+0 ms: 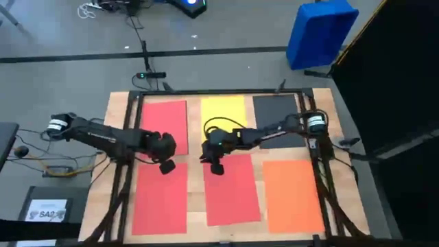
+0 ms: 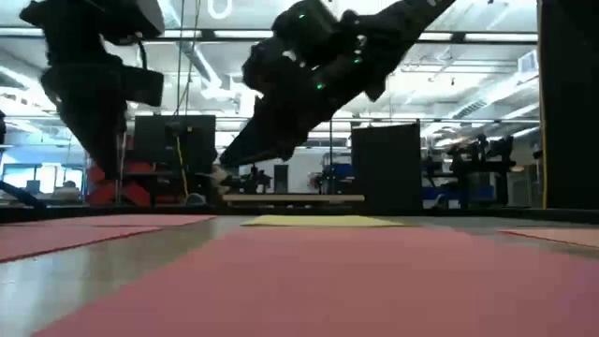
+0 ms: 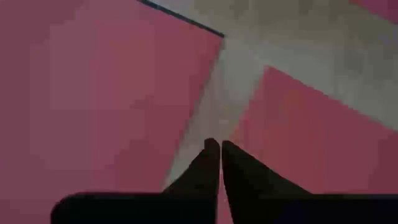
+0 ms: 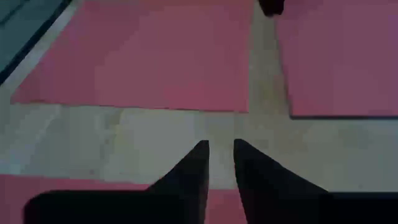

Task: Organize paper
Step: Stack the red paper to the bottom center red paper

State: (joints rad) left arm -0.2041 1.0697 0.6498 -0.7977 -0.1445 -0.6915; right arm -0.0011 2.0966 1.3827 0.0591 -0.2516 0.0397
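Observation:
Several sheets of paper lie flat on the wooden table. Along the far side are a red sheet (image 1: 164, 123), a yellow one (image 1: 223, 112) and a dark grey one (image 1: 276, 113). Along the near side are a red sheet (image 1: 161, 200), another red one (image 1: 232, 190) and an orange one (image 1: 293, 194). My left gripper (image 1: 167, 167) (image 3: 214, 147) hangs shut over the strip of bare wood between the two left red sheets. My right gripper (image 1: 216, 167) (image 4: 221, 148) is above the far edge of the near middle red sheet, its fingers a narrow gap apart with nothing between them.
A blue plastic bin (image 1: 320, 31) stands on the floor beyond the table's far right corner. A dark box with a white label (image 1: 46, 209) sits left of the table. Cables run along the left arm. Strips of bare wood (image 4: 155, 143) separate the sheets.

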